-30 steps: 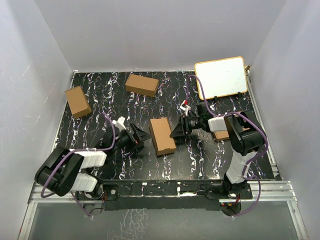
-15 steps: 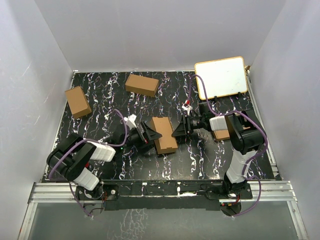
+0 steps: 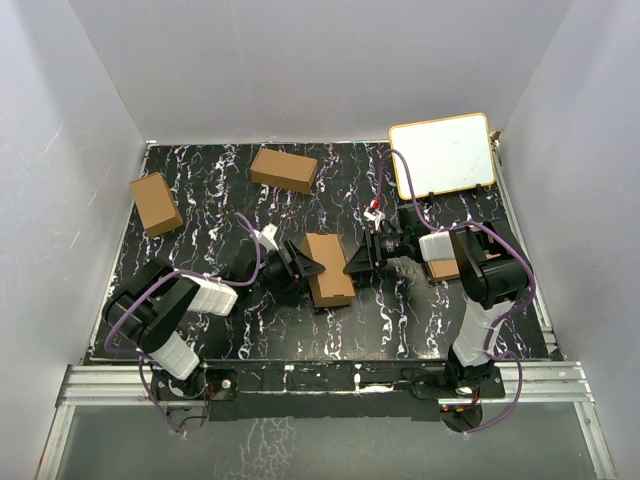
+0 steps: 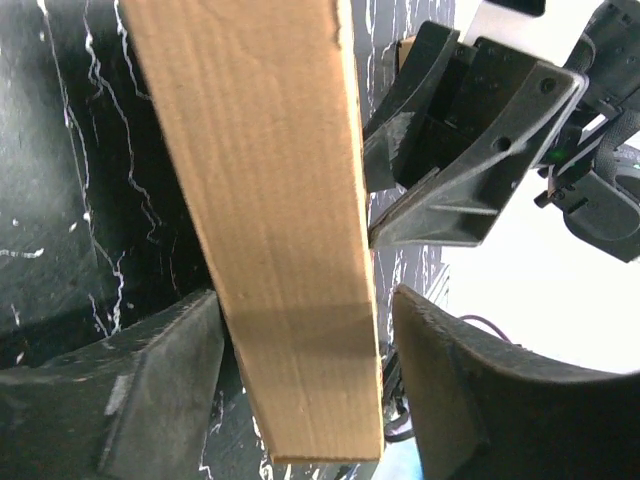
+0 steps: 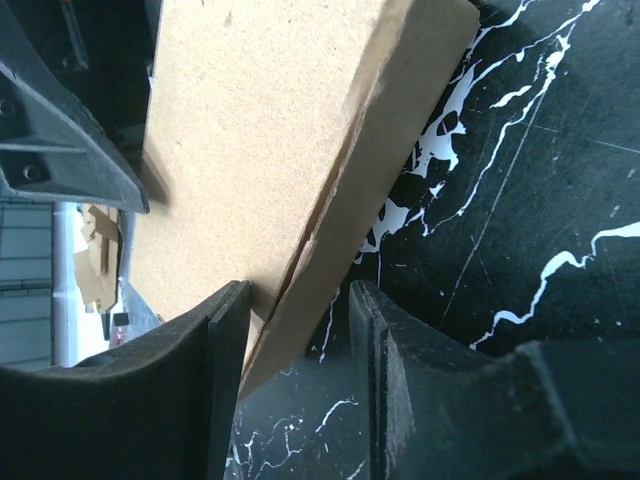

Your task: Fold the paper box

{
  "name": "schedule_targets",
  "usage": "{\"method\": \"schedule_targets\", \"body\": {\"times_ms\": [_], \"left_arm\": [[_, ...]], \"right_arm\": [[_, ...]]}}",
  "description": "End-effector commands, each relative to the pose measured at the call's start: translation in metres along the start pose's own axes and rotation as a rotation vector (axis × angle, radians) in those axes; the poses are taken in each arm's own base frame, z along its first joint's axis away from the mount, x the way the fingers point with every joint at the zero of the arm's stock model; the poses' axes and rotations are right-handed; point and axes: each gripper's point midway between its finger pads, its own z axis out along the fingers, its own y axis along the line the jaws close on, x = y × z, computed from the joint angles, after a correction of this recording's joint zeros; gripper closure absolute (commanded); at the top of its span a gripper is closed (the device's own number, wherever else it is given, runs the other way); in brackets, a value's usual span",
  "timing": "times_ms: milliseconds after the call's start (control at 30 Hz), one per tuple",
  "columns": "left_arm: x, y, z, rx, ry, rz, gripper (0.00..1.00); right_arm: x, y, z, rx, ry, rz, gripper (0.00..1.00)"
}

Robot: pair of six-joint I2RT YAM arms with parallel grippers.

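Observation:
The paper box is a slim oblong brown carton lying in the middle of the table. My left gripper is at its left side. In the left wrist view the gripper is open, and the carton runs between its jaws with a thin gap at the right finger. My right gripper is at the carton's right side. In the right wrist view it is open astride the carton's edge. The left finger touches the card and the right finger stands apart.
Two shorter brown cartons lie at the far left and far middle. A white board with an orange rim stands at the back right. A brown pile of sheets lies partly hidden under my right arm.
My left arm has swung right and forward, and its jaws now straddle the carton's left side. The carton has shifted slightly. The right gripper has hardly moved.

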Motion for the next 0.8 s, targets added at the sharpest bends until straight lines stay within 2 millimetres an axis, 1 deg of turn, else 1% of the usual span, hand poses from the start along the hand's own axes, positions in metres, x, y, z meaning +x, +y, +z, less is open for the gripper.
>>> {"method": "schedule_targets", "body": {"times_ms": [0, 100, 167, 200, 300, 400, 467, 500, 533, 567, 600, 667, 700, 767], "left_arm": [[-0.009, -0.015, 0.005, 0.012, -0.011, 0.067, 0.42], [-0.012, -0.016, 0.002, -0.017, -0.009, 0.103, 0.51], [-0.014, -0.016, -0.002, -0.041, -0.01, 0.127, 0.56], [-0.013, -0.013, -0.005, -0.068, -0.002, 0.141, 0.58], [-0.016, -0.012, -0.013, -0.117, 0.009, 0.18, 0.59], [-0.025, -0.011, -0.023, -0.169, 0.011, 0.217, 0.61], [-0.036, -0.014, -0.034, -0.213, 0.002, 0.261, 0.61], [-0.04, -0.013, -0.04, -0.256, 0.003, 0.291, 0.61], [-0.047, -0.011, -0.046, -0.311, 0.004, 0.334, 0.61], [-0.054, -0.01, -0.052, -0.371, 0.006, 0.376, 0.61], [-0.06, -0.004, -0.06, -0.449, 0.022, 0.415, 0.61], [-0.076, 0.0, -0.075, -0.596, 0.051, 0.493, 0.61], [-0.08, 0.005, -0.084, -0.674, 0.08, 0.522, 0.61], [-0.093, 0.014, -0.103, -0.831, 0.112, 0.591, 0.61]], "right_arm": [[-0.013, -0.005, -0.001, 0.016, -0.023, -0.077, 0.5], [-0.021, 0.004, -0.006, -0.017, -0.032, -0.108, 0.42], [-0.028, 0.009, -0.013, -0.035, -0.038, -0.139, 0.34], [-0.034, 0.009, -0.019, -0.032, -0.048, -0.158, 0.29], [-0.051, 0.016, -0.038, -0.027, -0.086, -0.233, 0.19], [-0.068, 0.025, -0.062, -0.011, -0.146, -0.304, 0.13], [-0.075, 0.026, -0.076, 0.038, -0.177, -0.346, 0.1], [-0.079, 0.025, -0.082, 0.069, -0.192, -0.369, 0.03], [-0.082, 0.022, -0.088, 0.11, -0.207, -0.39, 0.01], [-0.086, 0.018, -0.094, 0.157, -0.225, -0.403, 0.01], [-0.091, 0.014, -0.099, 0.207, -0.247, -0.407, 0.01], [-0.109, 0.007, -0.112, 0.312, -0.324, -0.396, 0.01], [-0.113, 0.008, -0.115, 0.33, -0.339, -0.399, 0.01], [-0.116, 0.015, -0.117, 0.318, -0.334, -0.433, 0.01]]}}
